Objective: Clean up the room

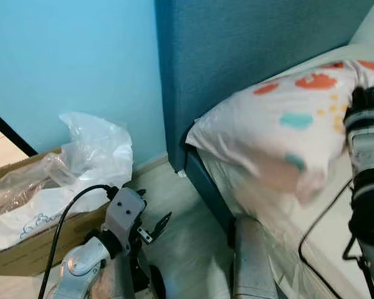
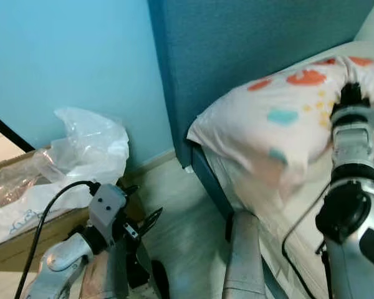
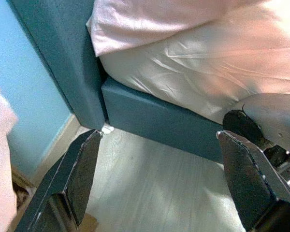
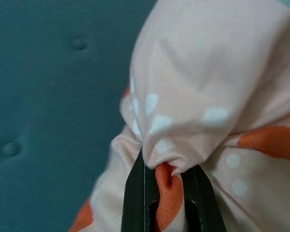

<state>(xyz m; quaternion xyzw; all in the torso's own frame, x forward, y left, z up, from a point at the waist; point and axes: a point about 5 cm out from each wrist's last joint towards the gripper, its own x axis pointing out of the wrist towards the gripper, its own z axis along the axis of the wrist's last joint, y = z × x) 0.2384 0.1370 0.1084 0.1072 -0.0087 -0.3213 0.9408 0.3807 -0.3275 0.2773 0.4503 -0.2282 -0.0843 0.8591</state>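
Note:
A pale pillow [image 1: 280,124] with orange, teal and yellow spots lies at the head of the bed, against the teal headboard [image 1: 237,56]. One corner hangs over the mattress edge. My right gripper [image 1: 363,96] is at the pillow's far side, shut on a bunch of its fabric. In the right wrist view the black fingers [image 4: 135,193] pinch an orange-and-white fold of the pillow [image 4: 208,72]. My left gripper [image 1: 154,229] hangs low over the floor beside the bed, open and holding nothing. The left wrist view has its fingers [image 3: 82,169] wide apart.
A cardboard box [image 1: 25,249] with crumpled clear plastic [image 1: 93,149] stands on the left against the light blue wall. The teal bed frame [image 3: 154,121] and white sheet [image 3: 203,67] are to the right. Pale wood floor [image 1: 174,249] lies between. A black cable [image 1: 318,230] crosses the mattress.

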